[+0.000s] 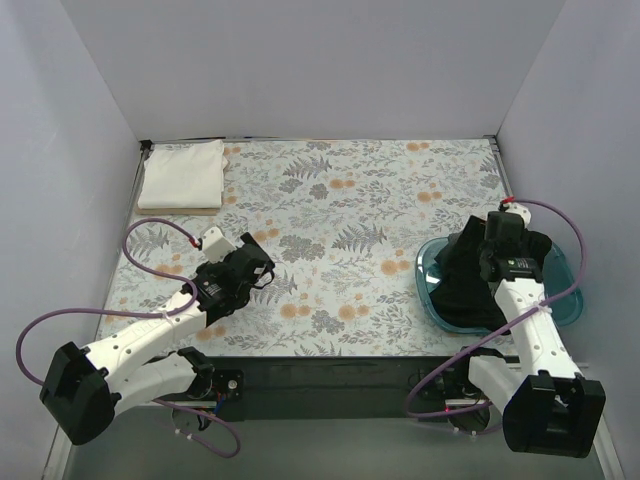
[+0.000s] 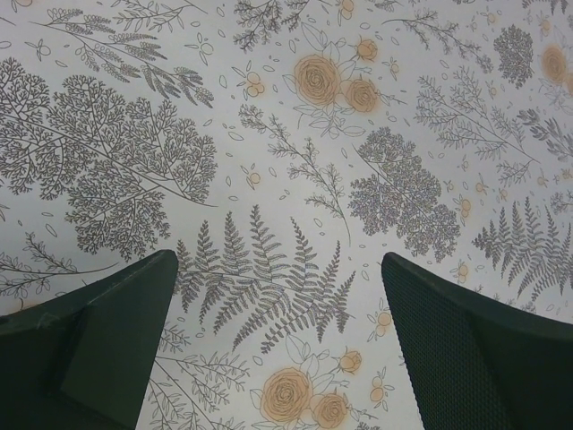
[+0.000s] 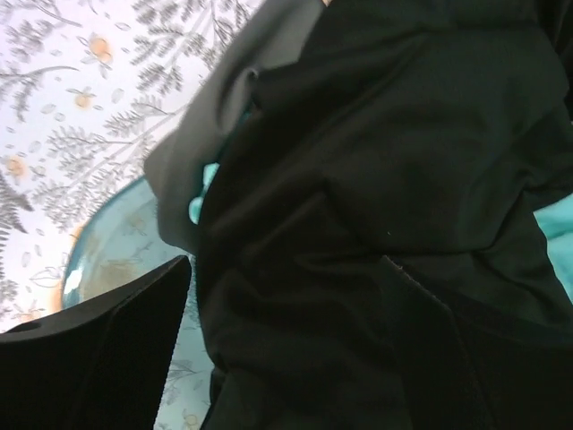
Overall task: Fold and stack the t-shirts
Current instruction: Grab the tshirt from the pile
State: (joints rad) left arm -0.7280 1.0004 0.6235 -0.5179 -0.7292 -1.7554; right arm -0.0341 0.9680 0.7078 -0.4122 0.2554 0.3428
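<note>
A white t-shirt (image 1: 181, 175) lies folded flat at the table's far left corner. A black t-shirt (image 1: 462, 292) is bunched up in a translucent blue bin (image 1: 570, 300) at the right. My right gripper (image 1: 478, 250) is down over the bin. In the right wrist view it (image 3: 286, 262) stands open, and the black t-shirt (image 3: 376, 179) fills the space between its wide-apart fingers. A sliver of teal (image 3: 557, 224) shows past the black cloth; I cannot tell whether it is cloth or bin. My left gripper (image 1: 262, 265) (image 2: 278, 260) hangs open over bare table cover, holding nothing.
The floral table cover (image 1: 350, 200) spans the whole table. White walls enclose it on the left, back and right. The bin's rim (image 3: 107, 260) shows to the left of the black cloth in the right wrist view. Purple cables loop beside both arms.
</note>
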